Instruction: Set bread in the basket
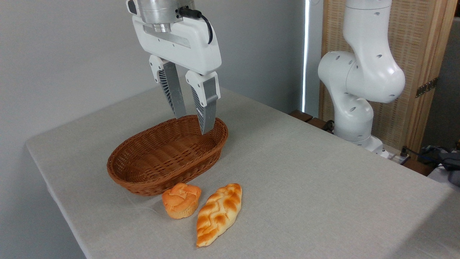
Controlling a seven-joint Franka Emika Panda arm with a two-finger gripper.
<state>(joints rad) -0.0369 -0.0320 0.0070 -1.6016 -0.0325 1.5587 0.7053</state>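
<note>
The bread [219, 213], a braided golden loaf with pointed ends, lies on the table near the front edge, apart from the basket. The brown wicker basket [143, 180] sits behind it to the left and holds nothing. My gripper [193, 125] hangs above the basket's far right end, fingers pointing down, open with nothing between them. It is well above and behind the bread.
A small round orange bun [181, 200] rests just left of the bread, close to the basket's front wall. The arm's white base [355, 93] stands at the table's right rear. The grey-cloth table [305, 180] drops off at its left and front edges.
</note>
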